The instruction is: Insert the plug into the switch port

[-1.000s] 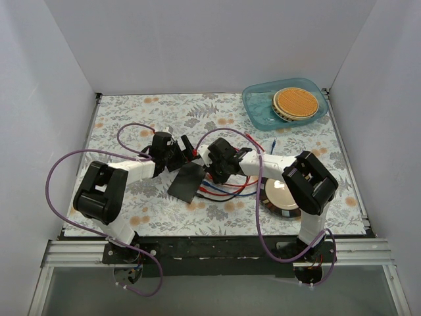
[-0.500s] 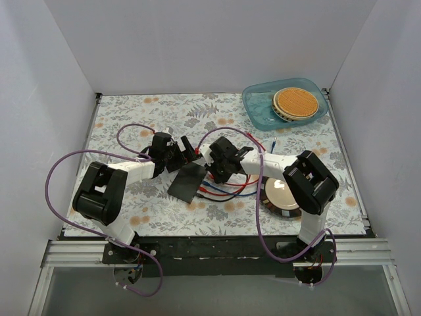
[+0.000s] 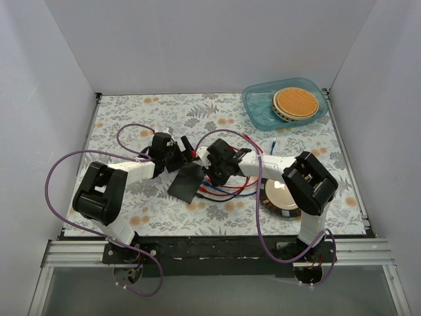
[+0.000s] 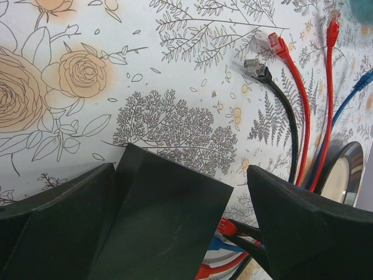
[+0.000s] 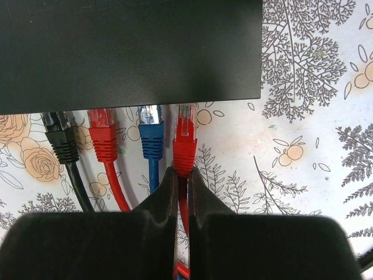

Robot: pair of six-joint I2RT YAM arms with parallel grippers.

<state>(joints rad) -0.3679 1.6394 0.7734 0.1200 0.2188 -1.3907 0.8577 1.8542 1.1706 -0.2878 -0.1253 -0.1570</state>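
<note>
- As it is seen from the right wrist, the red plug is held at its rear end: the right pincer is clamped together on it, just where the boot passes into the cord.
- The clear tip of this plug is found at the near edge of the black switch. It is the right end of a row, with a blue plug, a second red plug and a black plug on its left.
- The switch port itself is not shown, because it is hidden under the top face of the box. It therefore cannot be told whether the tip is already inside or only touching the edge.
- One relation is judged to matter for the coming move: the port lies straight ahead of the right pincer, and the long axis of the plug is pointed almost squarely at that edge.
- A straight push along this axis is probably required; with a small tilt to the side, the tip could be caught on the port rim.
- The left pincer is spread wide apart with a corner of the switch between its fingers, and nothing is gripped by it.
- The right arm is clearly the nearer one to the plug. The left one is placed at the opposite side of the switch, where the box could be braced against sliding on the tabletop.
</note>
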